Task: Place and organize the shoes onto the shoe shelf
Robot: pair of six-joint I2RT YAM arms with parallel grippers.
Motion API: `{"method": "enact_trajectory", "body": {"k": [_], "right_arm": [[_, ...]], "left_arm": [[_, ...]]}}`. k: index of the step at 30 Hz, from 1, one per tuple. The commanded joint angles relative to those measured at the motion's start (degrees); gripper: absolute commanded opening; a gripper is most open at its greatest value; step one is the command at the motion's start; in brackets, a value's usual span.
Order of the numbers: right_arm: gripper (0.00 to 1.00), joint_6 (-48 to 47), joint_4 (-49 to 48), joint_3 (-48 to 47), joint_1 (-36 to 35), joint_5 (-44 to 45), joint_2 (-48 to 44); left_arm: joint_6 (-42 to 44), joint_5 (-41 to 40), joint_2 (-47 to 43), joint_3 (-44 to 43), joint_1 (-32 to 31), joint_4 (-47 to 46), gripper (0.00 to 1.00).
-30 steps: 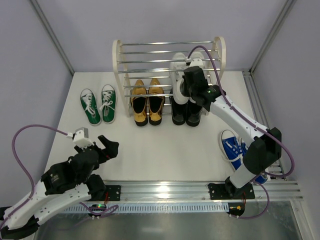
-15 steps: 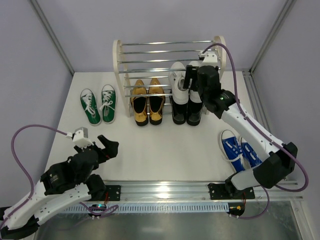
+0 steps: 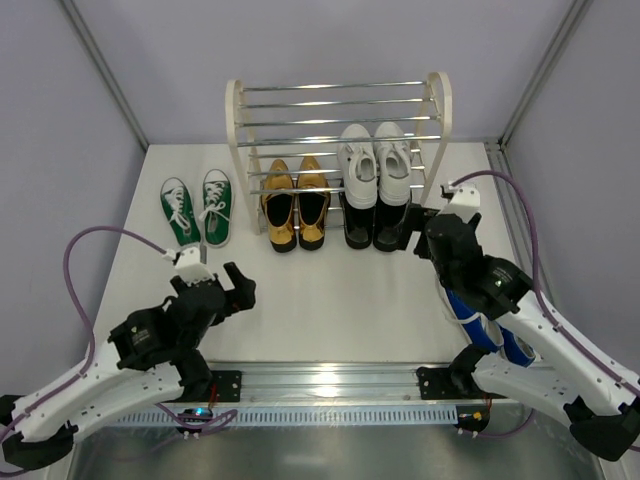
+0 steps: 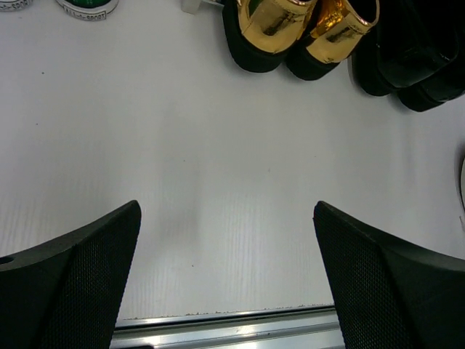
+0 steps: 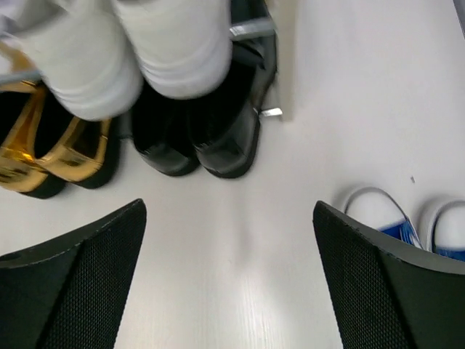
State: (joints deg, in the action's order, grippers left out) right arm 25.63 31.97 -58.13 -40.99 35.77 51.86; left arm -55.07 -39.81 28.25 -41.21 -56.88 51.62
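Observation:
The shoe shelf point(image 3: 238, 140) stands at the back of the table. White sneakers point(image 3: 375, 150) point(image 5: 123, 51) rest on its middle rods, on the right. Below them sit the black dress shoes point(image 3: 375, 228) point(image 5: 196, 138) point(image 4: 414, 58), with the gold loafers point(image 3: 295, 205) point(image 4: 290, 29) point(image 5: 58, 153) to their left. The green sneakers point(image 3: 197, 208) lie on the table left of the shelf. The blue sneakers point(image 3: 467, 310) point(image 5: 378, 214) lie at the right, mostly under the right arm. My right gripper point(image 3: 428, 235) point(image 5: 229, 211) hangs open and empty in front of the black shoes. My left gripper point(image 3: 225, 290) point(image 4: 226, 214) is open and empty over bare table.
A metal rail point(image 3: 400, 378) runs along the near table edge, also seen in the left wrist view point(image 4: 225, 331). Frame posts point(image 3: 100, 70) rise at the back corners. Purple cables point(image 3: 500, 185) loop off both arms.
My right gripper opened, left the white sneaker on the shelf and drew back toward the near right. The left arm shifted slightly forward and right.

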Motion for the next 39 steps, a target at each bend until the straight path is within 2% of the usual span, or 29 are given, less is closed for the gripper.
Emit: {"method": "enact_trajectory", "body": {"k": [1, 2, 5, 8, 11, 12, 17, 22, 25, 28, 33, 39], "right_arm": [[0.96, 15.6, 20.1, 4.2, 0.8, 7.0, -1.1], [0.98, 20.4, 22.2, 6.5, 1.4, 6.5, -1.8], [1.0, 25.2, 25.8, 11.5, 4.2, 6.1, -5.4], [1.0, 23.7, 21.2, 14.6, 7.6, 1.0, -10.4], [1.0, 21.7, 16.3, 15.9, 7.8, -3.8, -11.8], [1.0, 21.0, 15.0, 16.1, 7.8, -5.3, -11.4], [1.0, 16.8, 10.3, 17.3, 7.7, -10.9, -8.5], [1.0, 15.0, 4.0, 22.3, 7.4, -19.1, -11.5], [1.0, 14.2, 1.0, 24.8, 7.4, -22.7, -12.2], [1.0, 12.9, -2.2, 26.5, 7.3, -26.9, -12.1], [1.0, 10.9, -4.7, 27.3, 7.0, -29.4, -12.0], [1.0, 9.3, -5.1, 27.6, 6.9, -29.8, -13.4]], "left_arm": [[3.4, 2.5, 4.2, -1.5, -0.2, -8.1, 1.0], [3.6, 3.1, 5.4, -1.4, -0.2, -10.1, 1.0], [5.0, 5.4, 7.0, -1.0, -0.2, -13.2, 1.0], [5.1, 4.2, 9.2, -0.8, -0.2, -13.5, 1.0], [6.5, -2.5, 12.4, -1.2, 1.7, -12.2, 1.0], [7.2, -2.3, 13.6, -2.8, 3.3, -11.9, 1.0], [12.3, 14.3, 21.5, -7.6, 24.2, -11.0, 1.0], [17.9, 16.8, 28.8, -16.0, 41.8, -7.3, 1.0], [21.1, 17.7, 34.5, -19.9, 46.3, -7.3, 1.0], [25.4, 17.2, 41.2, -22.9, 48.0, -9.5, 1.0], [30.9, 18.4, 53.9, -29.1, 50.9, -15.0, 1.0], [35.8, 20.6, 61.7, -32.8, 55.6, -20.2, 1.0]]}}
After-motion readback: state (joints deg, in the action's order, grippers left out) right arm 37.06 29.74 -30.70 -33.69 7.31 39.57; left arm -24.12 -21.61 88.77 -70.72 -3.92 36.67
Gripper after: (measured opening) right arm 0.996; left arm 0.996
